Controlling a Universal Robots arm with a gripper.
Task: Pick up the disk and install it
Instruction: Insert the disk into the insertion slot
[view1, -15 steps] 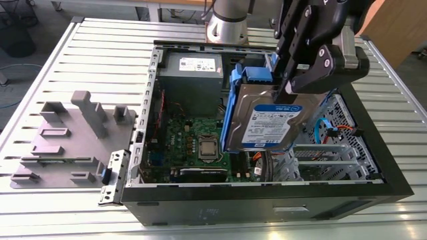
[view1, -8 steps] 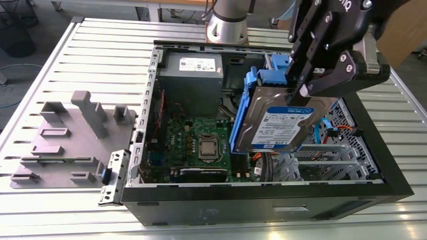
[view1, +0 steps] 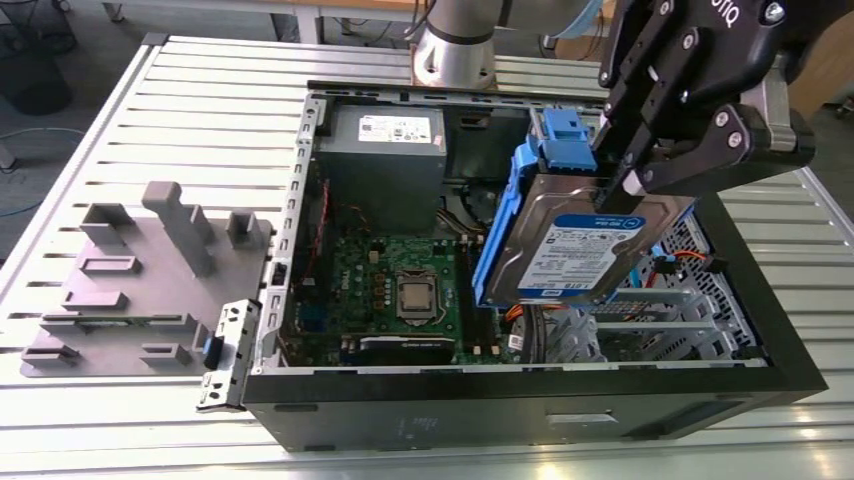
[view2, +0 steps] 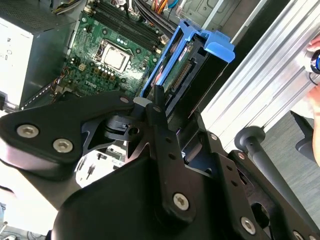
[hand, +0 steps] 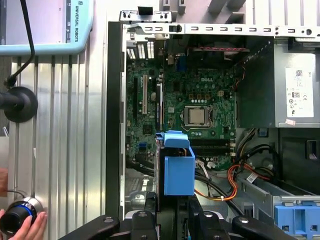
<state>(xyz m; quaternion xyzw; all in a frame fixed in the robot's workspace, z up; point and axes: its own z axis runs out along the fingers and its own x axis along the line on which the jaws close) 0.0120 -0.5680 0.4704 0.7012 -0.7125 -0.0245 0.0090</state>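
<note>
My tool (view1: 625, 188) is clamped on the upper end of the disk (view1: 587, 250), which hangs tilted, label facing sideways, above the open case (view1: 534, 405). It is clear of everything, over the side with the drive cage (view1: 654, 320) and just beside the board (view1: 400, 290). In both wrist views the disk's blue end (view2: 212, 47) (hand: 177, 170) sticks out past my fingers toward the case interior.

I judge it a stiff, dense metal slab, fairly heavy for its size. Held by one end, it may want to swing or creep in the grip. Its bare faces look smooth and likely slippery. The blue rails (view1: 497, 240) are plastic and would probably flex, so the firm hold belongs on the metal body, not on them. I would also keep pressure off the circuit side and the connector edge. A drive takes knocks badly, so any bump against the cage is the risk.
</note>
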